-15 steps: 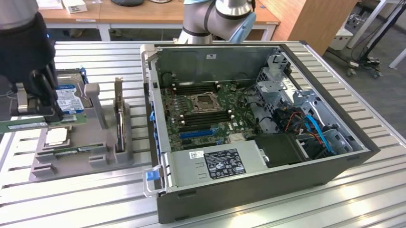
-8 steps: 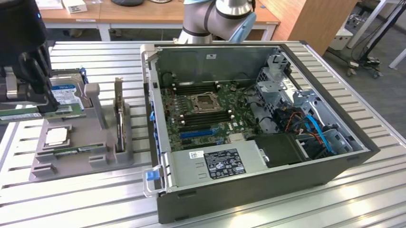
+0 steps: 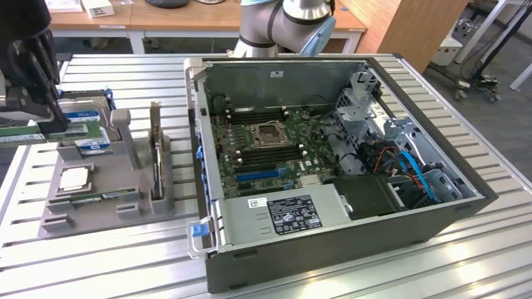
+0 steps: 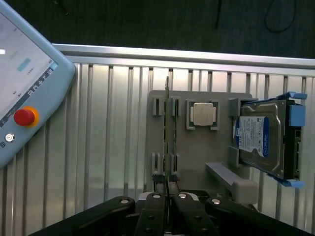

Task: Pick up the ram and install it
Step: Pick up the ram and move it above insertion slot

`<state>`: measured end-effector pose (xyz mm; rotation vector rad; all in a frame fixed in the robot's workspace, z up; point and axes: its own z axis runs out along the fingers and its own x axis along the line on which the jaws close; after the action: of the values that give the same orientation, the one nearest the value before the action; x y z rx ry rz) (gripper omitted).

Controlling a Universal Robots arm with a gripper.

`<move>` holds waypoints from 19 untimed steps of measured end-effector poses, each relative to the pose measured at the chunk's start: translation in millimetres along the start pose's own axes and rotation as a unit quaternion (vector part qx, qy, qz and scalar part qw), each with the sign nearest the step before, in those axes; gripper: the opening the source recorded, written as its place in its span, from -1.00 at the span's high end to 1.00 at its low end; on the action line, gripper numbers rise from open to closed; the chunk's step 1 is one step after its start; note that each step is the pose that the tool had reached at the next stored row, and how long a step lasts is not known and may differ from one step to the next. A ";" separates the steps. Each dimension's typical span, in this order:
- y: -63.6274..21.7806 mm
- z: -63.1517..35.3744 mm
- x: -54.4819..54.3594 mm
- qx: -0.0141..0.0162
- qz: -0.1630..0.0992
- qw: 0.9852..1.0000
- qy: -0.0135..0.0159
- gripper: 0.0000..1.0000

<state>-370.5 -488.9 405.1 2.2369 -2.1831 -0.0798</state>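
The ram (image 3: pixel 50 132) is a thin green stick held level in the air at the exterior view's left, above the grey parts holder (image 3: pixel 124 205). My black gripper (image 3: pixel 52 123) is shut on it from above. In the wrist view the ram (image 4: pixel 167 123) appears edge-on as a thin line running out from between the fingertips of my gripper (image 4: pixel 167 191), over the holder (image 4: pixel 197 152). The open computer case (image 3: pixel 432 224) lies to the exterior view's right, its motherboard (image 3: pixel 266 156) exposed, with dark memory slots (image 3: pixel 261 157) beside the processor socket (image 3: pixel 270 134).
The holder also carries a silver processor chip (image 4: pixel 202 114), a blue-labelled hard drive (image 4: pixel 258 137), a tall expansion card (image 3: pixel 156 156) and another green stick (image 3: pixel 99 198). A teach pendant (image 4: pixel 24 93) with a red button lies on the ribbed metal table (image 3: pixel 99 261).
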 end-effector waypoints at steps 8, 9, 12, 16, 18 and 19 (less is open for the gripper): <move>1.0 -21.3 -0.5 0.000 0.000 1.000 0.000 0.76; 1.1 -23.3 -0.6 0.000 0.000 1.000 0.000 0.76; 1.1 -24.1 -0.6 0.000 0.000 1.000 0.000 0.76; 0.4 -24.4 -0.6 0.000 0.000 1.000 0.000 0.76; -2.1 -24.4 -0.5 0.000 0.000 1.000 0.000 0.76; -4.1 -24.4 -0.5 0.000 0.000 1.000 0.000 0.76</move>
<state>-365.3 -488.9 429.3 2.2369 -2.1832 -0.0796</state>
